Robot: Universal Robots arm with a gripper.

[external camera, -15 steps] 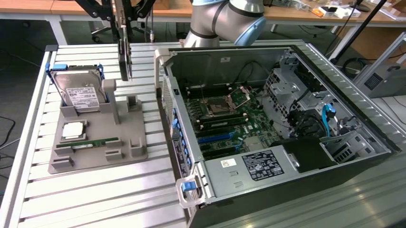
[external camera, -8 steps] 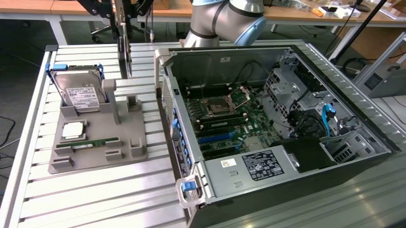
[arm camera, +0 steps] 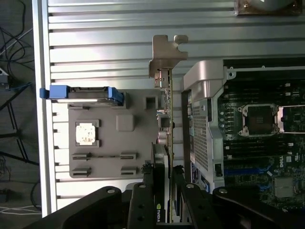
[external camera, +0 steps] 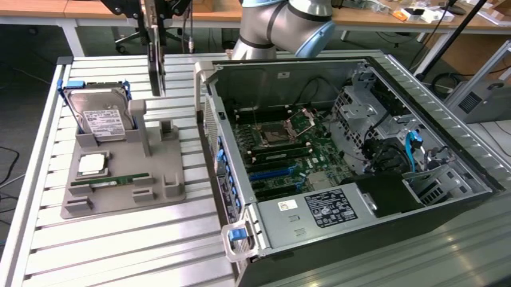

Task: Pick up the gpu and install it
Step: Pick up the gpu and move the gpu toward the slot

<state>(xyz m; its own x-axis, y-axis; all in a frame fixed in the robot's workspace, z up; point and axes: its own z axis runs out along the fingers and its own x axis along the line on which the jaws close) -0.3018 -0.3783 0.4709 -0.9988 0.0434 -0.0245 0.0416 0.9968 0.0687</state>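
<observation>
Checking in from the remote desk. The gripper [external camera: 157, 24] is up near the top of the exterior view with the gpu [external camera: 157, 66] clamped in it. The jaws are partly closed, and the wrist view shows a finger [arm camera: 143, 200] pressed on either side of the card, so it's a proper hold.

The card hangs edge-on and straight down. Its silver bracket [arm camera: 167, 55] is at the end away from the gripper. In the exterior view the gpu sits over the slatted table [external camera: 48, 239], between the gray tray [external camera: 119, 197] and the open case [external camera: 479, 179], near the case's side wall. It looks lifted clear of the tray, though I can't tell whether the low end is right off the table.

On the tray there's the hard drive [external camera: 100, 116] standing tilted in its blue caddy, the CPU [external camera: 92, 162] lying flat below it, and a RAM stick [external camera: 119, 179] just beside that.

The case lies on its side with the motherboard [external camera: 288, 149] facing up. The power supply [external camera: 327, 209] sits at the near end of it. The arm [external camera: 279, 24] reaches in from behind the case. None of the gpu is inside the case, so it's picked up but not installed.
</observation>
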